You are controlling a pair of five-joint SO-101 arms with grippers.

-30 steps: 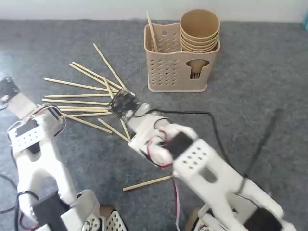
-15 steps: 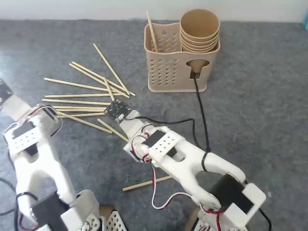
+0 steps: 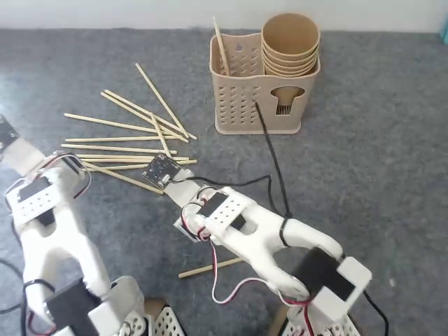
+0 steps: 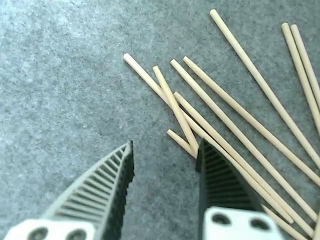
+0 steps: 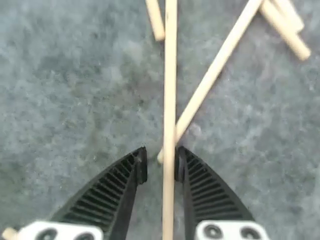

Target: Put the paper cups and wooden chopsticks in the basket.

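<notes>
Right gripper [image 5: 161,150], narrowly parted, straddles one chopstick [image 5: 170,75]; left gripper [image 4: 166,143], spread wide, sits beside other chopsticks [image 4: 225,96].

Chopstick [image 5: 169,90] btwn right hand [image 5: 160,162] jaws: both ends off-frame, wrist view.

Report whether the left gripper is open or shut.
Open: the left gripper has its fingers well apart, carpet showing between them, nothing held.
</notes>
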